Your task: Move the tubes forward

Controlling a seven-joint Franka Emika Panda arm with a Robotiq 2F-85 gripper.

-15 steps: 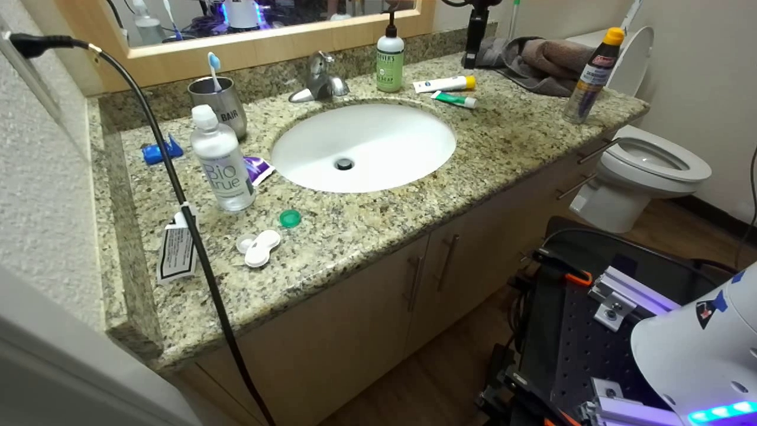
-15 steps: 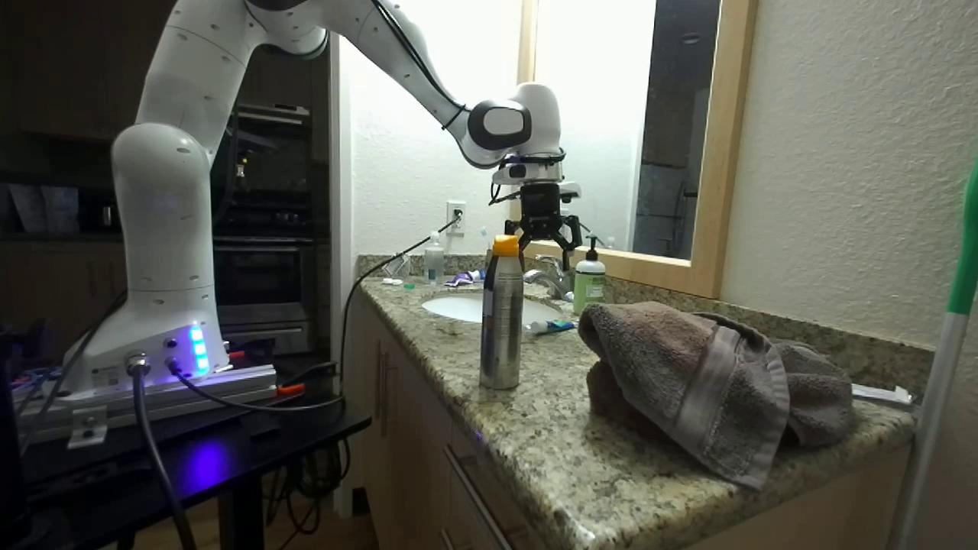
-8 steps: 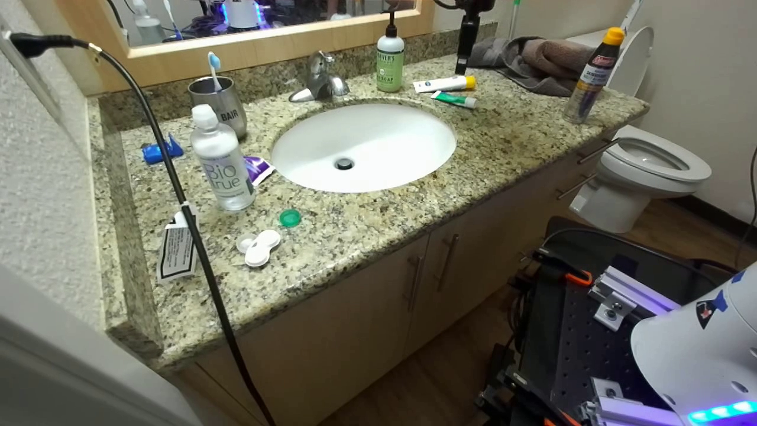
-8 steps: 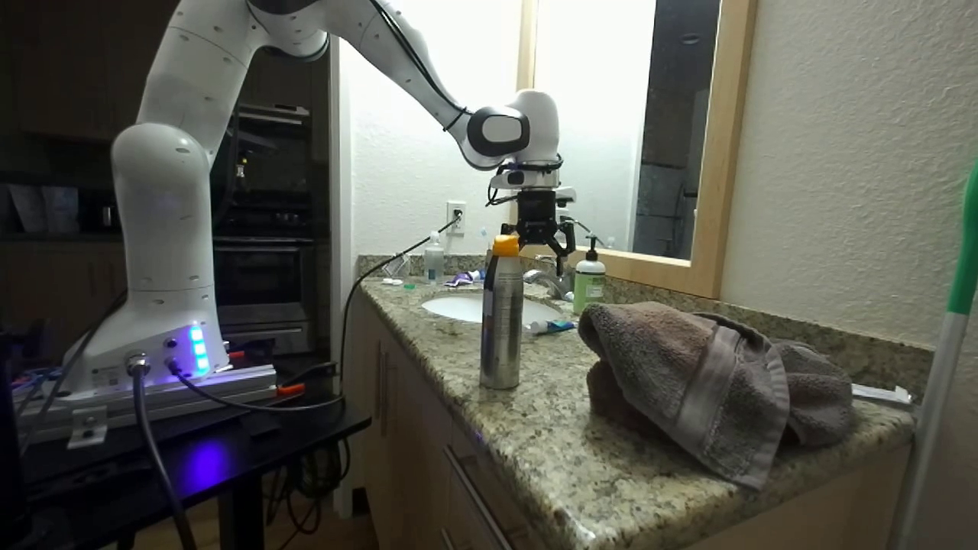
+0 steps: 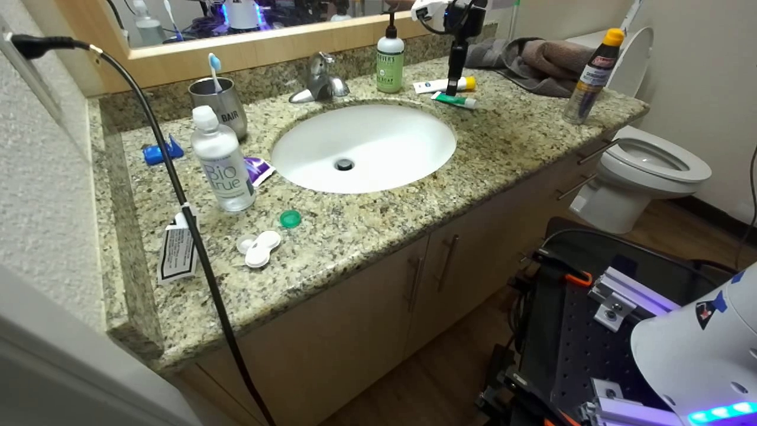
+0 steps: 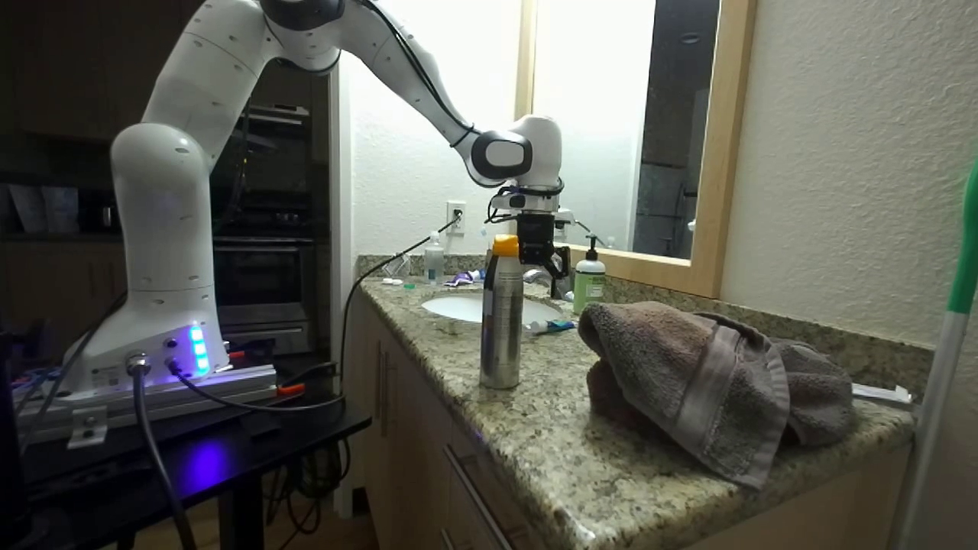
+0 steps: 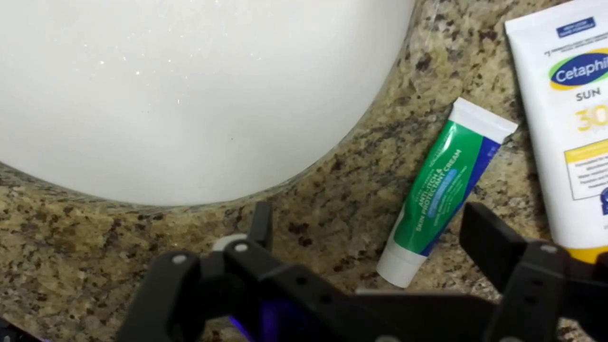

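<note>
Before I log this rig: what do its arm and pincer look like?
Rounded white arm, black cable along the outside; blue light strip and blue patches on its base. Pincer: black, two jointed fingers, pale round screw heads.

I have the arm (image 6: 210, 69) rising from its base (image 6: 153, 328), where a blue light (image 6: 199, 347) glows, and bending at the elbow (image 6: 306, 42). The forearm (image 6: 409, 76) slopes down to the wrist (image 6: 541, 149). My tool (image 7: 370, 222) points downward, its two black fingers (image 7: 262, 227) spread well apart.
</note>
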